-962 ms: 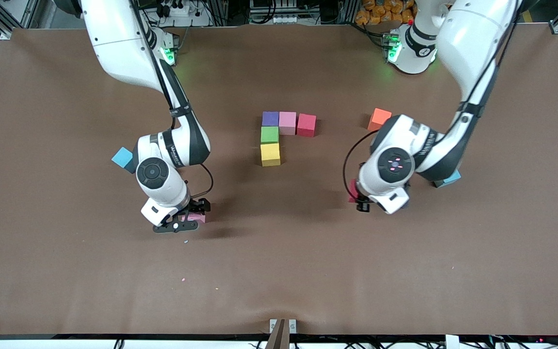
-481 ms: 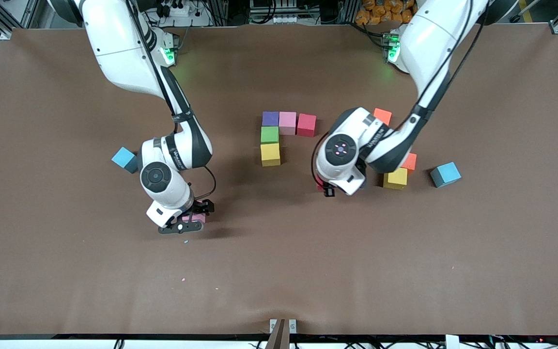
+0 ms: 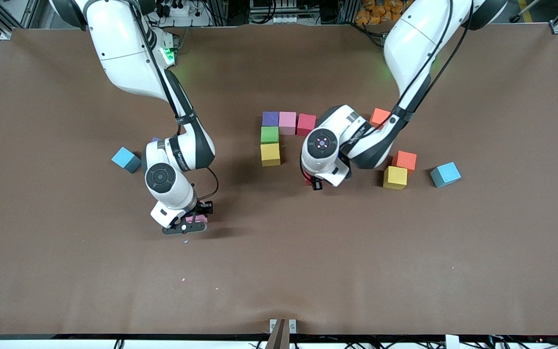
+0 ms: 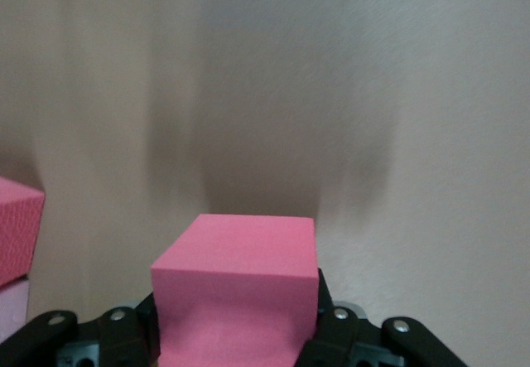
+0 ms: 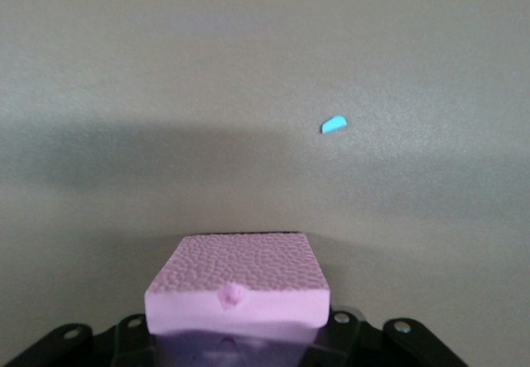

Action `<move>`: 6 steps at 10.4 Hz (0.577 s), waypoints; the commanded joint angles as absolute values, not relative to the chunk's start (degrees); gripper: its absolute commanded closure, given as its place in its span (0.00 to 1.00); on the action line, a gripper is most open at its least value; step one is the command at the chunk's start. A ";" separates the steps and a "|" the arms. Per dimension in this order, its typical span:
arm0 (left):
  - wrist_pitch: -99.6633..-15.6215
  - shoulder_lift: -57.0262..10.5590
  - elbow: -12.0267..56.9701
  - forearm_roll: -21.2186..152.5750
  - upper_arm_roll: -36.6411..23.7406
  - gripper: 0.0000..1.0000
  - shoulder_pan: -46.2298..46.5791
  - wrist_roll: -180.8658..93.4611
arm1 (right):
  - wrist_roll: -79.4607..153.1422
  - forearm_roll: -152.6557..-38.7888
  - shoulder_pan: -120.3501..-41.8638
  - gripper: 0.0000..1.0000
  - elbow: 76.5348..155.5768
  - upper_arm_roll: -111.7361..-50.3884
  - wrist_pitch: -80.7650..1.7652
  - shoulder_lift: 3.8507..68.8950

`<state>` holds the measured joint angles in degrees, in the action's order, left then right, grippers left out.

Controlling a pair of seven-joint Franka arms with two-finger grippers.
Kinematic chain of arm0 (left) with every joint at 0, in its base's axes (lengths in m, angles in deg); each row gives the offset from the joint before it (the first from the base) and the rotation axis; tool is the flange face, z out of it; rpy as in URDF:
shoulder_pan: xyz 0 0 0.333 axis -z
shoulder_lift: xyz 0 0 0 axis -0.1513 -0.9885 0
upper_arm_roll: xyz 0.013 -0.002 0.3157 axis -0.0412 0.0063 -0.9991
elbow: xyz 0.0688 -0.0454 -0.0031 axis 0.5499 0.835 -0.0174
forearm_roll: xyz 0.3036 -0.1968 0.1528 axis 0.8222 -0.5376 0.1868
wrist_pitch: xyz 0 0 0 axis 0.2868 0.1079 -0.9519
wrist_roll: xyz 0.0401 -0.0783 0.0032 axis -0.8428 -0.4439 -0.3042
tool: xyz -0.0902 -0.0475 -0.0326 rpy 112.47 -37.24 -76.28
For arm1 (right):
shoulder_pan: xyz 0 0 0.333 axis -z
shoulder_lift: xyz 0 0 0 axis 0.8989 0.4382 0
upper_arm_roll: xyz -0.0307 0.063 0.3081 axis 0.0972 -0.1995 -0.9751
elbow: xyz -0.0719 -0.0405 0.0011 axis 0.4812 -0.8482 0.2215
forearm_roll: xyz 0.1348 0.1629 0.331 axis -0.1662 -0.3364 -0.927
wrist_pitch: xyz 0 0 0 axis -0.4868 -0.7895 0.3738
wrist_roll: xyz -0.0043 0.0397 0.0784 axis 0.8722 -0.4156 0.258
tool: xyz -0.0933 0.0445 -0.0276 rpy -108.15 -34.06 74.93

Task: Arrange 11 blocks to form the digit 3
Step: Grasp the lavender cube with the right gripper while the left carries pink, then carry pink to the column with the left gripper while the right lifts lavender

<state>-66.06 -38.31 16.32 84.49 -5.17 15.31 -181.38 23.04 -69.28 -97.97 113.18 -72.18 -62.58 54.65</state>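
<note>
Five blocks touch at mid-table: purple [image 3: 270, 118], pink [image 3: 287, 122] and red [image 3: 306, 124] in a row, with green [image 3: 269, 134] and yellow [image 3: 270, 154] in a column under the purple one. My left gripper [image 3: 309, 182] is shut on a red block [image 4: 240, 259], over the table beside that yellow block. My right gripper [image 3: 188, 223] is low at the right arm's end of the table. It is shut on a pale pink block [image 5: 236, 272], which shows beside the fingers [image 3: 195, 219].
Loose blocks lie toward the left arm's end: orange [image 3: 379, 117], orange-red [image 3: 405, 161], yellow [image 3: 395, 177] and a light-blue cube [image 3: 445, 174]. Another light-blue cube [image 3: 126, 159] sits beside the right arm. A blue crumb [image 5: 334, 124] lies by the right gripper.
The left arm has carried the red block from near the light-blue cube toward the figure. The right gripper has closed on the pale pink block and hardly moved.
</note>
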 commanded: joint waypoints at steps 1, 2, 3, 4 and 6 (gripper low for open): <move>-68.44 -37.95 17.59 84.60 -5.79 1.00 17.48 -184.99 | 22.84 -69.51 -99.68 0.80 113.01 -72.71 -59.68 51.68; -69.23 -37.95 18.03 84.60 -5.79 1.00 18.01 -185.43 | 23.11 -69.42 -100.39 0.79 113.01 -72.71 -59.67 50.97; -71.07 -37.95 18.73 84.95 -5.88 1.00 18.54 -185.70 | 23.37 -69.42 -101.87 0.79 112.66 -72.71 -59.50 50.18; -72.48 -37.78 19.61 86.95 -5.97 1.00 19.59 -186.74 | 23.46 -69.34 -103.11 0.79 111.70 -72.71 -58.71 49.65; -73.63 -37.78 20.49 89.61 -5.88 1.00 19.78 -189.38 | 23.37 -69.34 -104.52 0.79 108.28 -72.71 -54.69 49.47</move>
<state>-71.99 -38.47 19.01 87.42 -5.36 19.23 -187.06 23.03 -69.28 -104.22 110.18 -72.59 -57.87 50.39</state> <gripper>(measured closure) 0.383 0.396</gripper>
